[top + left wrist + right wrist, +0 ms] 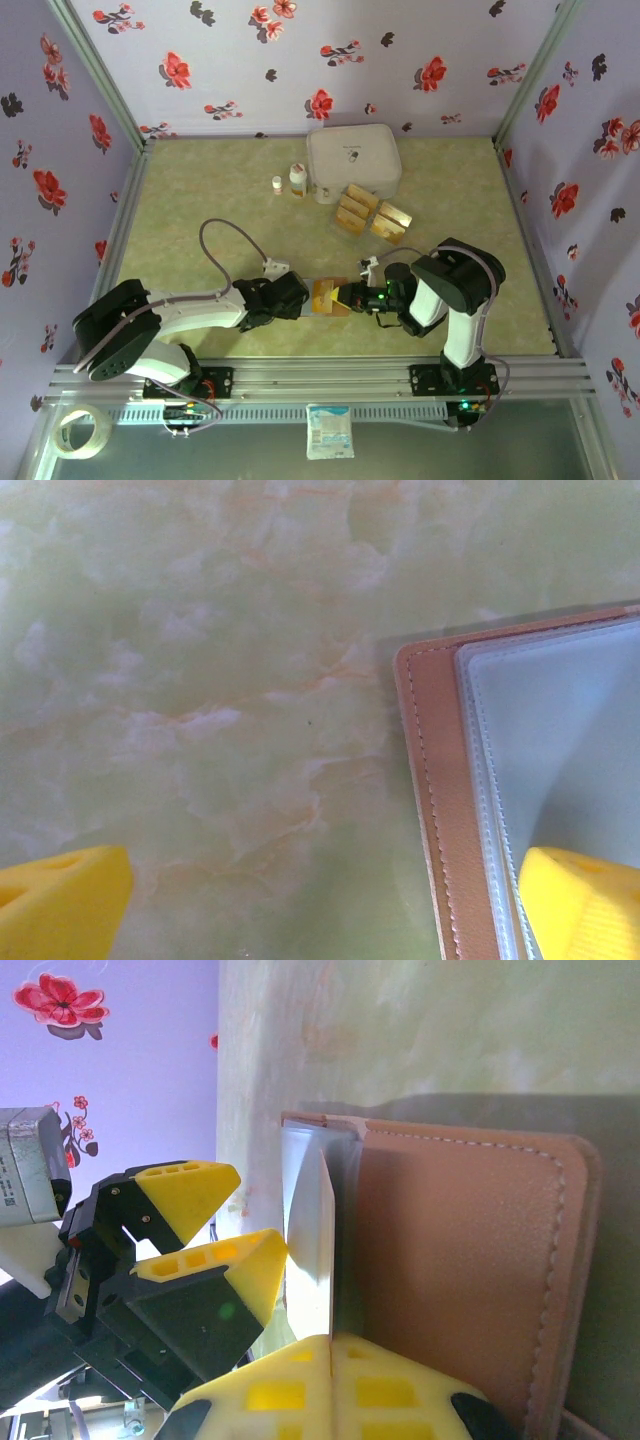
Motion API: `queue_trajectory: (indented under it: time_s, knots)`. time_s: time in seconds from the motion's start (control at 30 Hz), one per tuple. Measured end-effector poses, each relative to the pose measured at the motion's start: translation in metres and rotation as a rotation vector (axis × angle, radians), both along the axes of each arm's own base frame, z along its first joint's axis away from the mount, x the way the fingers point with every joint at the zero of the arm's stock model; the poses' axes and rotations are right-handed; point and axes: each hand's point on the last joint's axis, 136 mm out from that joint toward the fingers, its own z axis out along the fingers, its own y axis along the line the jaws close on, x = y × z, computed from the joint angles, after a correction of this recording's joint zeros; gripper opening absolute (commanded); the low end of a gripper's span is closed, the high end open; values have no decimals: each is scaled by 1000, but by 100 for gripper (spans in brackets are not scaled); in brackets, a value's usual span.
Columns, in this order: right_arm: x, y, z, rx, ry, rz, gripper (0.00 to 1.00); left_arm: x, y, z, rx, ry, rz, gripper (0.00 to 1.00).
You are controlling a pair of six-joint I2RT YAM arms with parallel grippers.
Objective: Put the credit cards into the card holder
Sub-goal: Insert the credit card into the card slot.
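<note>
The card holder [322, 299] lies open on the table between the two grippers; its brown cover [470, 1260] and pale lining [560, 730] both show. My right gripper [331, 1352] is shut on one credit card [312, 1230], which lies at a low slant over the holder's inner pocket. In the top view the yellow wedge at the right gripper [358, 294] is its own fingers. My left gripper [320, 910] is open, one finger [585, 905] over the lining, the other [60, 905] over bare table. More credit cards [372, 213] lie stacked farther back.
A large white zip case [352, 160] sits at the back, with two small bottles [297, 180] to its left. A tape roll [78, 432] and a small packet [329, 430] lie below the rail. Flowered walls enclose the table.
</note>
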Motion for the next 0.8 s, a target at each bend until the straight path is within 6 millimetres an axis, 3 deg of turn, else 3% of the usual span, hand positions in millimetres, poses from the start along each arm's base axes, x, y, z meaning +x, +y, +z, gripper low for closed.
queue_trajectory:
  time_s: [0.8]
  knots:
    - [-1,-6,-6,-116,11,14,0,1,-3,1,-12,-6,-3,100]
